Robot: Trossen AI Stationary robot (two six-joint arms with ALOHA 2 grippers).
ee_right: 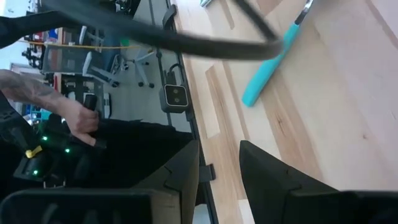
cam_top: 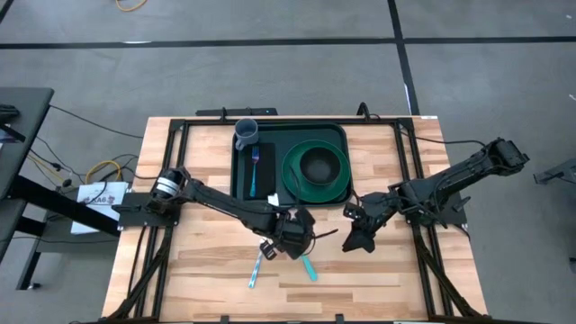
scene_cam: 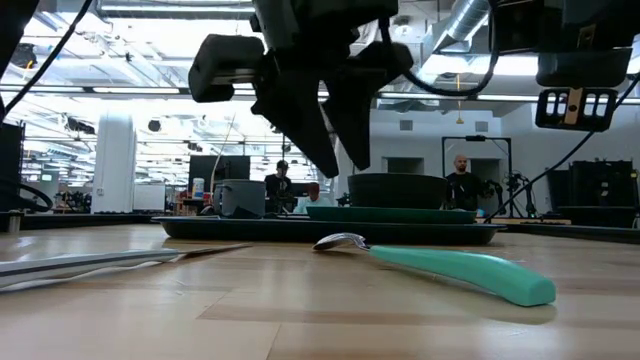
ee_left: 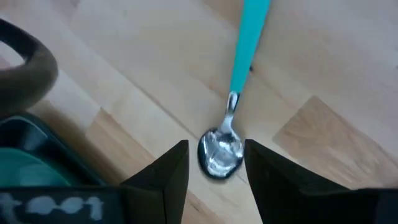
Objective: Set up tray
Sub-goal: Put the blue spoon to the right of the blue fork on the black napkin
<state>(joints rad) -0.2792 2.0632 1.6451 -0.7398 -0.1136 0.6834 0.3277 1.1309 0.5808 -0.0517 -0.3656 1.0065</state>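
Note:
The dark green tray (cam_top: pixel 290 193) lies at the table's far middle. It holds a grey cup (cam_top: pixel 247 133), a blue fork (cam_top: pixel 255 171) and a green plate (cam_top: pixel 297 187) with a dark bowl (cam_top: pixel 319 165). A teal-handled spoon (cam_top: pixel 309 266) lies flat on the wood near the tray's near edge. My left gripper (ee_left: pixel 216 163) hovers open above it, one finger on either side of the spoon's bowl (ee_left: pixel 220 153), and in the low view the left gripper (scene_cam: pixel 342 165) stands clear of the spoon (scene_cam: pixel 440 265). My right gripper (cam_top: pixel 358 238) waits open to the right.
A blue-handled utensil (cam_top: pixel 256 270) lies on the wood left of the spoon, also in the low view (scene_cam: pixel 100 262). A person's hand (ee_right: pixel 78 118) shows beyond the table's near edge in the right wrist view. The left arm's cable (ee_right: pixel 186 40) crosses that view.

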